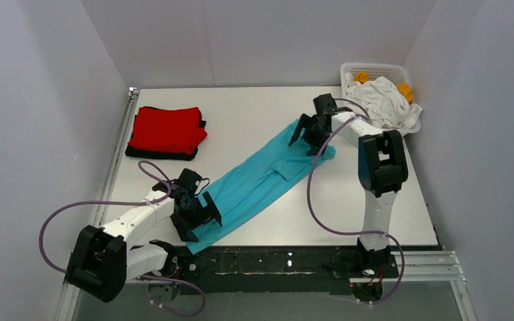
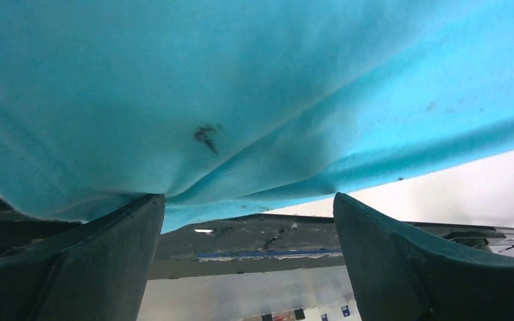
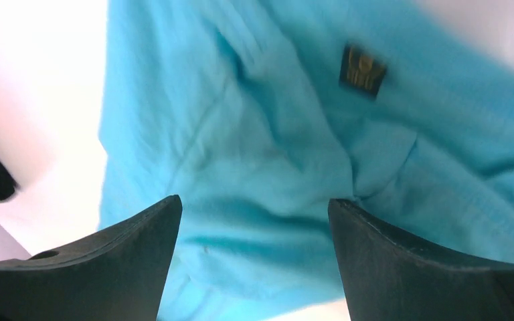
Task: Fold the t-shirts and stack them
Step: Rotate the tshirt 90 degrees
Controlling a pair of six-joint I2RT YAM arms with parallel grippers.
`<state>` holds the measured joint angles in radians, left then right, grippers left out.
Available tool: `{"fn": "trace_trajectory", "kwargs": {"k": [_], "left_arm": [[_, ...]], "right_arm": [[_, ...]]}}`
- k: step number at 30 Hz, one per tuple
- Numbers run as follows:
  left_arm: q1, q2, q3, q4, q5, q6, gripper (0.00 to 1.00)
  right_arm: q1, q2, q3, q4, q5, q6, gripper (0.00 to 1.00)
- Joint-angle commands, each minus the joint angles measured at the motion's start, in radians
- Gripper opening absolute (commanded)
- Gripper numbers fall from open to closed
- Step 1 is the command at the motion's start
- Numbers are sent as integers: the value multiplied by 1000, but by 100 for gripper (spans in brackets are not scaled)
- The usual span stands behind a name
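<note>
A turquoise t-shirt (image 1: 261, 180) lies folded lengthwise in a long diagonal strip from near left to far right on the white table (image 1: 241, 114). My left gripper (image 1: 197, 224) is open over its near end; in the left wrist view the cloth's hem (image 2: 241, 100) lies just beyond the spread fingers. My right gripper (image 1: 311, 134) is open over its far end; the right wrist view shows the collar label (image 3: 361, 65) and cloth (image 3: 254, 167) between the fingers. A folded red shirt (image 1: 167, 128) lies on a folded black shirt (image 1: 160, 154) at the far left.
A white lattice basket (image 1: 375, 70) at the far right corner holds a white shirt (image 1: 385, 100) and an orange one (image 1: 405, 90). White walls enclose the table. The dark taped front edge (image 1: 288, 261) runs along the near side.
</note>
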<state>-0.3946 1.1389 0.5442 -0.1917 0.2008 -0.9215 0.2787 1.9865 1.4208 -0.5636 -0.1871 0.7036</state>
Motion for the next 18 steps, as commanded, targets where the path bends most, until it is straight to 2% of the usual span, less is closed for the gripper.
{"fn": "trace_trajectory", "kwargs": {"k": [1,7,12,18], "left_arm": [[-72,29,-35,-40,27,-110,98],[-202,190,21,107,16,-212,98],[-288,298,111,120,15,-235,98],[-341,383,181,157,62,-244,98]], "right_arm": [[-6,175,270,51,-67,-149,88],[6,362,542,-17,-148,-182,87],[24,476,668,-57,-177,-161,87],[28,623,933,-70,-244,-69,87]]}}
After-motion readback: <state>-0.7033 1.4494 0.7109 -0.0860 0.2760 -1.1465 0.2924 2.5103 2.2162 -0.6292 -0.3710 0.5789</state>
